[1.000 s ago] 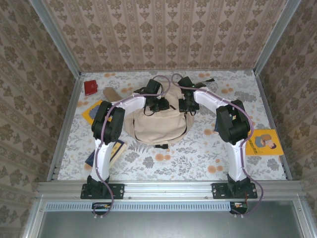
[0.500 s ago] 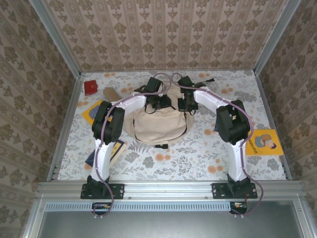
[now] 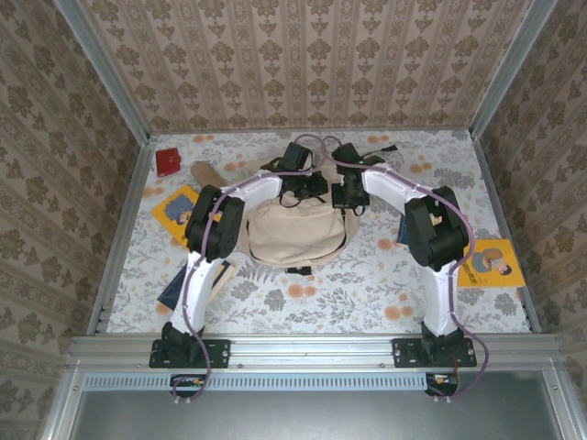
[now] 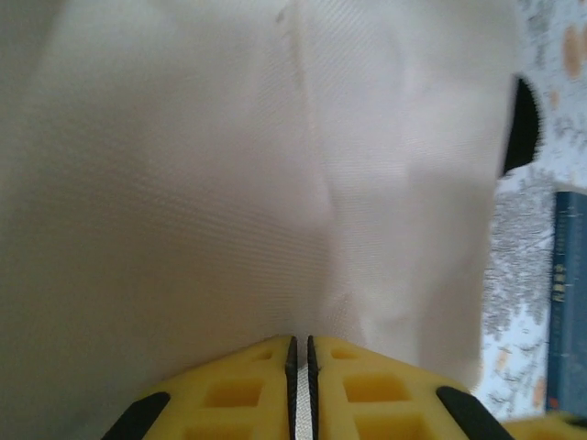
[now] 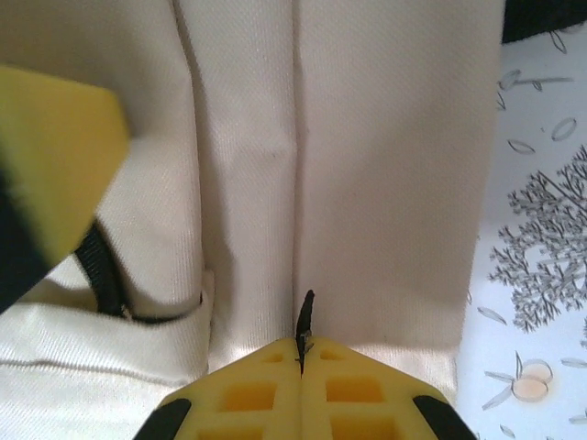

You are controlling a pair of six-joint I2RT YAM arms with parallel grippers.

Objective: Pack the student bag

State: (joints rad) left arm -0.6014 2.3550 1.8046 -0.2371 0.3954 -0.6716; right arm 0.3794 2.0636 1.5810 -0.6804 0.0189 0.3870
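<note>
You see the bag [image 3: 295, 234], soft beige cloth with black straps, slumped at the middle of the table [image 3: 367, 284]. The left gripper [image 4: 300, 341] pinches its cloth; the right gripper [image 5: 301, 344] clamps its black tab.

soft, even, bright light; wrist views blurred up close.

No legible text anywhere; the cover print on the flat yellow illustrated book [image 3: 491, 263] is too small.
</note>
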